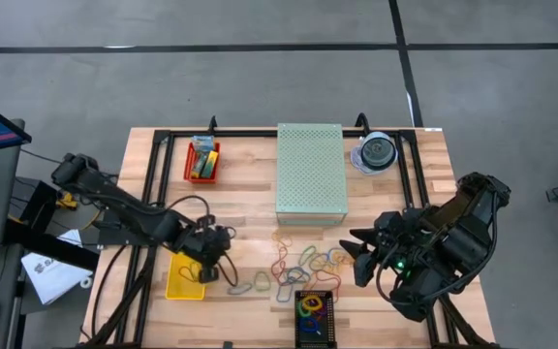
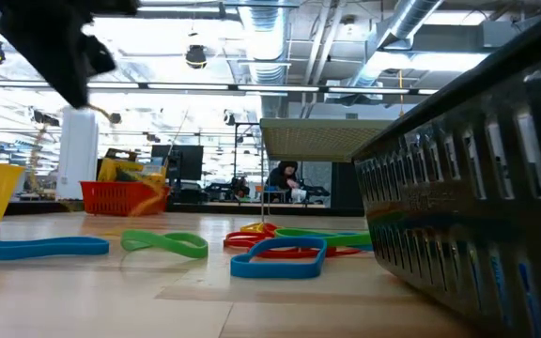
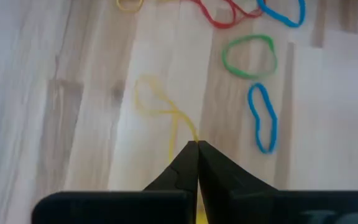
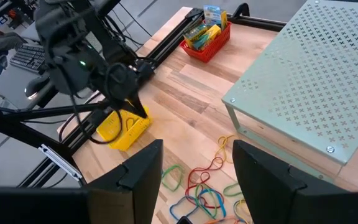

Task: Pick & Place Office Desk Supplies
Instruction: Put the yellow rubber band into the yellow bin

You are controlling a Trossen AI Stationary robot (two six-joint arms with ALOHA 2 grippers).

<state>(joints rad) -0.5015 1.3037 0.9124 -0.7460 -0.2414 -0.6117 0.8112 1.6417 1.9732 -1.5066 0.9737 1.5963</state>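
While one yellow rubber band (image 3: 160,109) is dangling from the left claw (image 3: 197,149), whose fingers are pinching it tight, it is hanging just beside the yellow basket (image 1: 184,282) over the table (image 1: 250,208). A dozen or so other bands (image 1: 303,264) are lying loose mid-table. Held high near that pile, the right claw (image 1: 356,257) is hovering beside it with fingers spread, holding nothing.

Bright, even overhead light floods the wooden table (image 1: 376,291), ceiling lamps (image 2: 195,56) glare white in the low view where the near black basket (image 2: 477,207) looms blurred, and the left wrist view is soft, its yellow band (image 3: 157,106) smeared, shadows faint.
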